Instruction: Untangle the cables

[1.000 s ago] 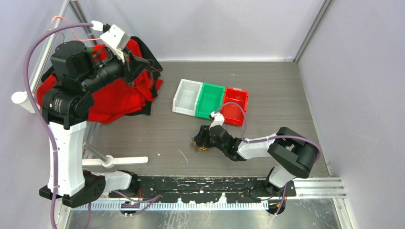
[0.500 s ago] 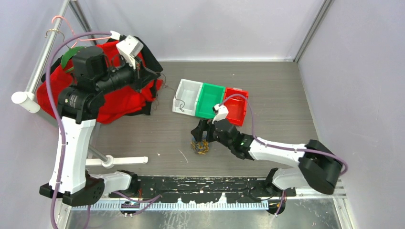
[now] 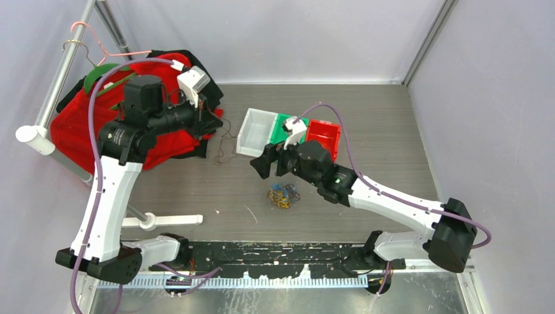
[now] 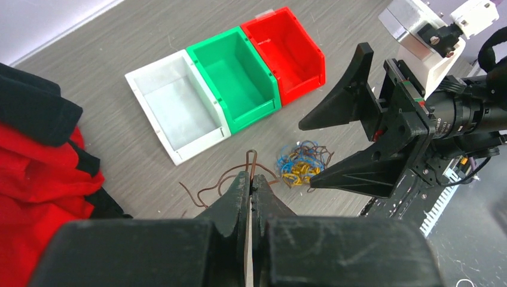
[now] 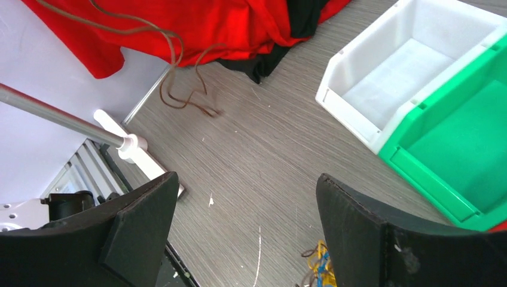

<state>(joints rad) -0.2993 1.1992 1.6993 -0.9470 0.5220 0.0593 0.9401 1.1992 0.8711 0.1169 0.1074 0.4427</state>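
While my left hand (image 4: 250, 191) is pressed shut on a thin brown cable (image 5: 172, 72), lifted above the edge of a heap of red and black cloth (image 3: 72, 131), the cable's free length hangs down in loose curls to the tabletop (image 3: 366, 118) beside a white bin (image 4: 179, 107). My right hand (image 3: 260, 163) hovers with its fingers spread wide and holding nothing, near the bins and well above and to one side of a small knot of yellow and blue cables (image 3: 283, 196) lying on the tabletop. I judge the main risk to be the dangling brown cable: if I swing it sideways, its trailing end could hook the white bin's rim or the cloth, or brush back into the knot. The pinch looks close to a bend in the cable, so it might slip free under a tug. If the right hand comes down onto the knot, its wide fingers could gather several strands together and draw it tighter. The two arms are also near each other. The tabletop is grey with a wood grain and a few pale specks. A green bin (image 4: 233, 75) and a red bin (image 4: 287, 51) sit in a row with the white one. Pale lilac-grey walls enclose the space, and a metal rail (image 3: 62, 72) with clothes hangers (image 3: 85, 39) runs along the left.
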